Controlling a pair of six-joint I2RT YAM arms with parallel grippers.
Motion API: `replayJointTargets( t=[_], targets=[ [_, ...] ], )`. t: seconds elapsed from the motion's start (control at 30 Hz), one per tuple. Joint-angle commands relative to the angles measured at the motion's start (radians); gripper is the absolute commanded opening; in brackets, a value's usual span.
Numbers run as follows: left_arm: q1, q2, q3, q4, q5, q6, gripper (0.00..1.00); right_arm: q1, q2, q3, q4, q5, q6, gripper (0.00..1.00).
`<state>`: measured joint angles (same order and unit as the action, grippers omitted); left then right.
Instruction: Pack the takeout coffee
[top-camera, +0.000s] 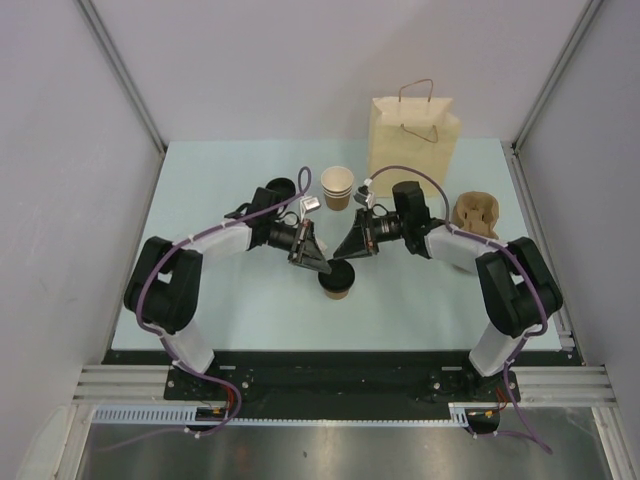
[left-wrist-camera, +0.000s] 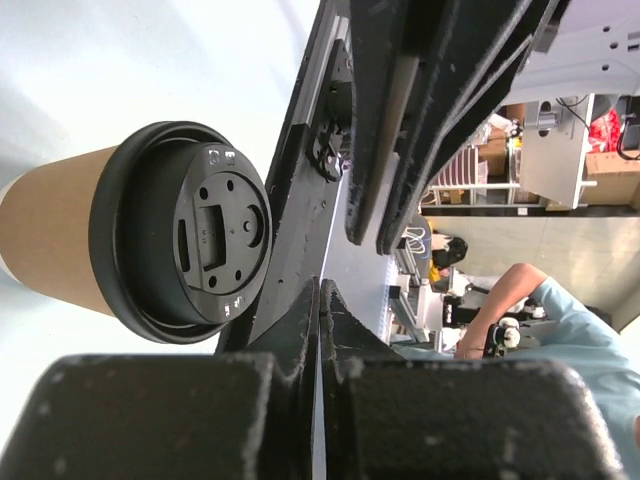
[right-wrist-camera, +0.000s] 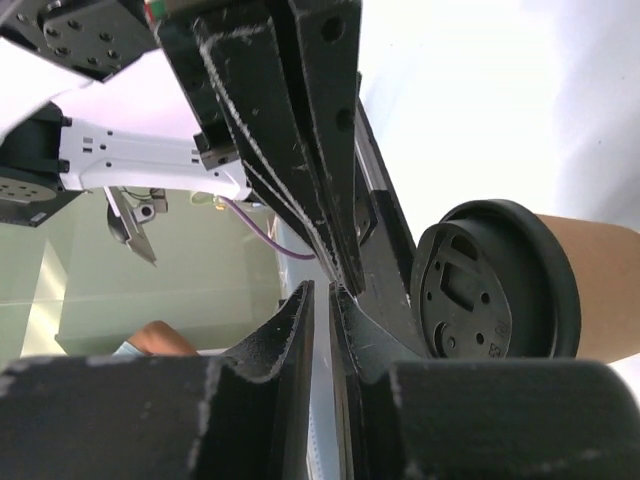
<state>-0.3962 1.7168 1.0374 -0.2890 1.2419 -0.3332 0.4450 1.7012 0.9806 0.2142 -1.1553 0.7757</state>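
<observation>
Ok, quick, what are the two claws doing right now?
Left gripper: closed, holding nothing.
Right gripper: open a crack, holding nothing.

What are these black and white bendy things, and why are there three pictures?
They are two robot arms bolted to a pale table. One picture looks down from above; the other two come from small cameras on each wrist. The left gripper is shut and the right gripper a crack open; both hold nothing, close to the small brown paper cup with a black plastic lid. Behind stand a stack of lidless brown cups, a tan paper bag with handles and a brown pulp cup carrier.
</observation>
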Motion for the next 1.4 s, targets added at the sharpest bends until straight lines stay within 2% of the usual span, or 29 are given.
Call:
replayJointTargets(
  t=[0.0,0.3,0.43,0.7,0.8,0.97,1.07,1.17,1.2,1.23,1.3,1.37],
  targets=[
    [-0.013,-0.033,-0.034,0.062,0.001,-0.012,0.01,0.001,0.023,0.020,0.068,0.023,0.042,0.16],
    [-0.056,0.041,-0.011,0.087,-0.050,-0.024,0.01,-0.009,0.155,0.030,0.129,0.049,0.089,0.16],
    [-0.055,0.101,0.013,0.001,-0.122,0.025,0.00,-0.009,0.186,0.032,0.022,0.086,0.027,0.16],
    [-0.050,0.164,0.012,-0.035,-0.189,0.043,0.00,-0.008,0.209,0.032,-0.113,0.132,-0.065,0.17],
    [-0.049,0.170,0.013,-0.044,-0.185,0.051,0.00,-0.011,0.204,0.032,-0.138,0.129,-0.081,0.17],
    [-0.049,0.104,0.033,-0.027,-0.108,0.053,0.01,0.011,0.146,0.039,-0.073,0.080,-0.052,0.17],
    [-0.052,0.029,0.070,-0.024,-0.068,0.053,0.07,0.018,0.100,0.053,-0.001,0.048,0.002,0.19],
    [-0.053,-0.032,0.124,-0.062,-0.062,0.068,0.25,0.018,0.051,0.093,0.048,0.028,0.042,0.24],
    [-0.052,-0.074,0.137,-0.091,-0.067,0.080,0.37,0.018,0.037,0.105,0.060,0.020,0.056,0.31],
    [-0.053,-0.091,0.151,-0.116,-0.082,0.092,0.42,0.017,0.028,0.122,0.073,0.013,0.074,0.38],
    [-0.053,-0.144,0.202,-0.162,-0.114,0.137,0.51,0.000,-0.003,0.167,0.079,-0.001,0.100,0.50],
    [-0.052,-0.174,0.260,-0.237,-0.217,0.175,0.54,-0.017,-0.026,0.182,0.080,-0.003,0.108,0.55]
  ],
)
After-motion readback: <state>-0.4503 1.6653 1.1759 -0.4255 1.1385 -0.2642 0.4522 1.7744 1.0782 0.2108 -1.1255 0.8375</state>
